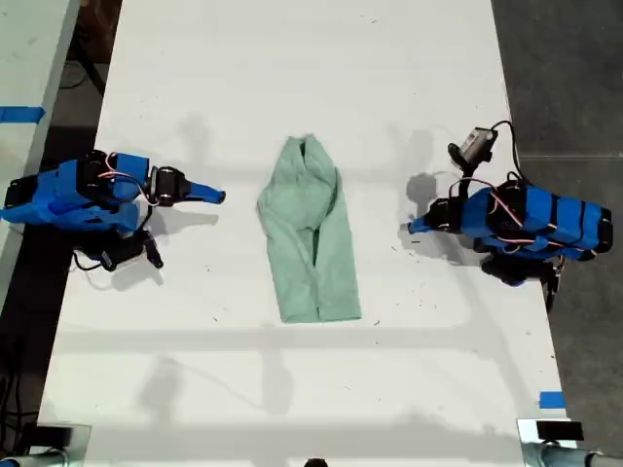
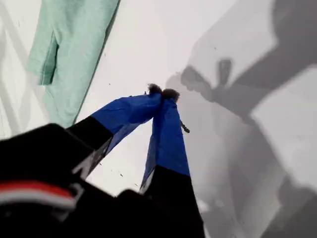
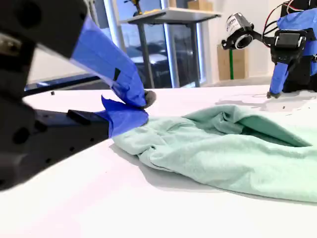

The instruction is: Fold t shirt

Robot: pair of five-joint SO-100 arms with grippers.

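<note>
The t shirt (image 1: 310, 233), pale mint green and wrinkled, lies in a long narrow bundle in the middle of the white table (image 1: 292, 78). My first gripper (image 1: 413, 227) is at the exterior view's right, a short way from the t shirt (image 2: 69, 49). Its blue fingers meet at the tips, shut and empty (image 2: 162, 92), just over the table. My second gripper (image 1: 220, 196) is at the exterior view's left, pointing at the t shirt (image 3: 233, 148). It is shut with nothing in it (image 3: 142, 103), and it stays apart from the cloth's near edge.
The first arm's camera (image 1: 477, 144) sticks out on a stalk. Blue tape (image 1: 551, 399) marks the table's near corner at the exterior view's right. A second table with blue tape (image 1: 19, 114) stands beyond the exterior view's left edge. Dark floor surrounds both.
</note>
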